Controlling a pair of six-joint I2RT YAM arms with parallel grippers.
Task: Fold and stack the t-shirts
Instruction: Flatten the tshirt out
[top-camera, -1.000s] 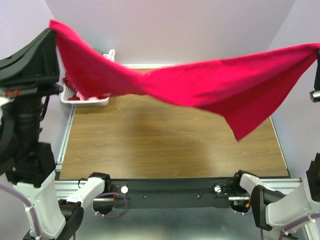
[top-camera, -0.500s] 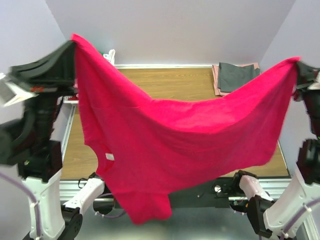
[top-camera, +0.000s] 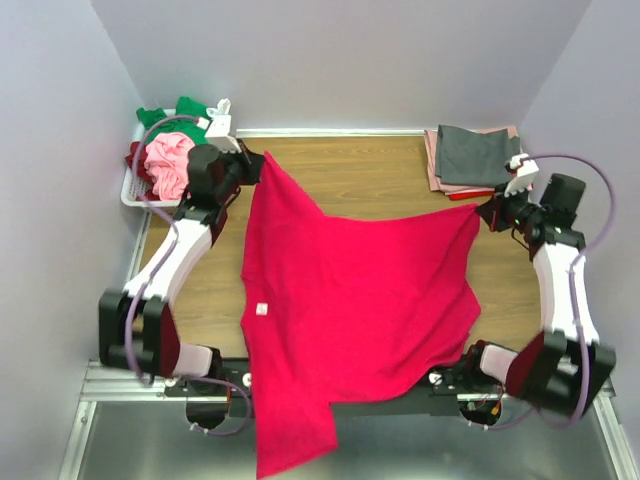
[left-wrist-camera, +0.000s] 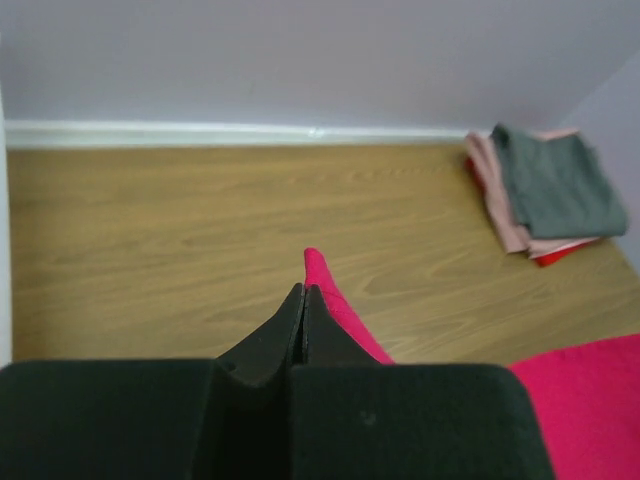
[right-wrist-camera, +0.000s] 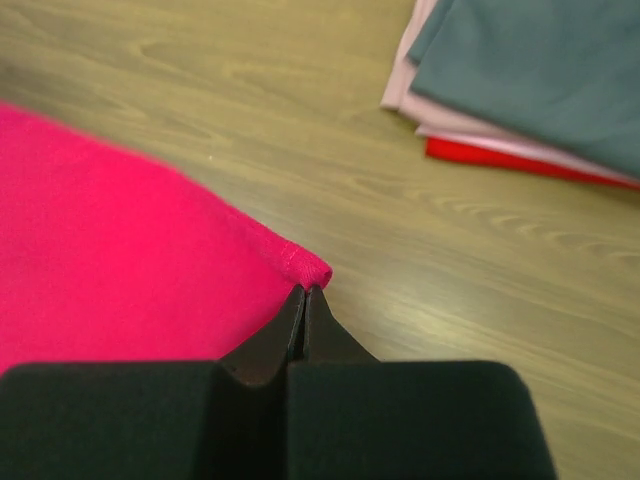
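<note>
The crimson-pink t-shirt (top-camera: 350, 300) is held spread out above the wooden table, and its lower part hangs over the near edge. My left gripper (top-camera: 256, 164) is shut on the shirt's far left corner (left-wrist-camera: 322, 280), well above the table. My right gripper (top-camera: 484, 211) is shut on the far right corner (right-wrist-camera: 305, 265), also well above the wood. A folded stack of t-shirts (top-camera: 472, 156), grey on top over dusty pink and red, sits at the back right. It appears in the left wrist view (left-wrist-camera: 548, 192) and the right wrist view (right-wrist-camera: 545, 70) too.
A white basket (top-camera: 136, 191) at the back left holds crumpled green (top-camera: 172, 112), light pink (top-camera: 168, 162) and maroon tees. Bare wood (top-camera: 360, 170) shows between the two grippers, and the back wall runs behind it.
Both arms have come down and forward from holding the shirt stretched in the air. The shirt is still held above the table with its corners still gripped.
</note>
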